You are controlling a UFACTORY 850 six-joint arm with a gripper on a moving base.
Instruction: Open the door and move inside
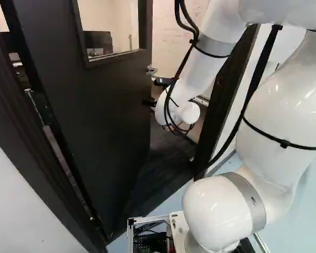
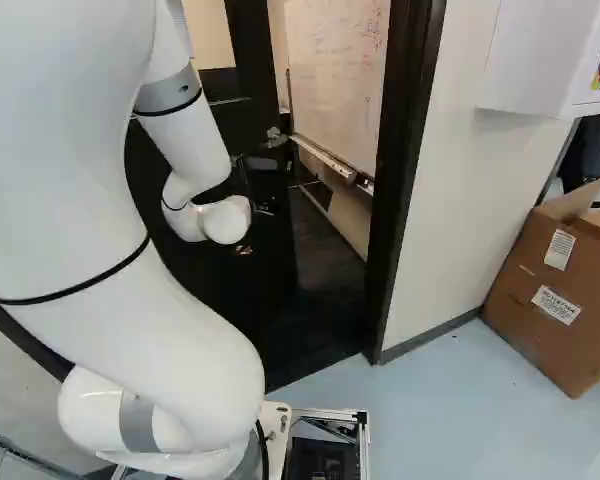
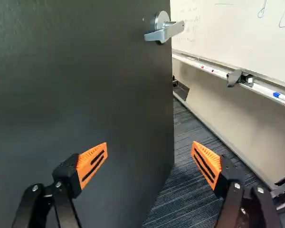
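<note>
Where the smooth white arm (image 1: 276,110) is stretched out from the base towards the doorway, the black two-fingered claw with orange pads (image 3: 149,144) is held wide apart, with nothing gripped. Ahead of it, the flat, dark door (image 3: 90,90) is seen standing ajar. Its upright free edge is lined up between the fingers: one finger is set before the door's face, the other before the gap. The silver lever handle (image 3: 164,32) is placed farther ahead and higher than the claw, near that edge, its long axis running roughly level across the face. Beyond, dark striped carpet (image 3: 187,194) and a wide whiteboard (image 3: 228,33) are shown. With the door unlatched, a push on its face, rather than a turn of the lever, seems to be called for; the edge could be straddled if the claw is not shifted towards the face.
</note>
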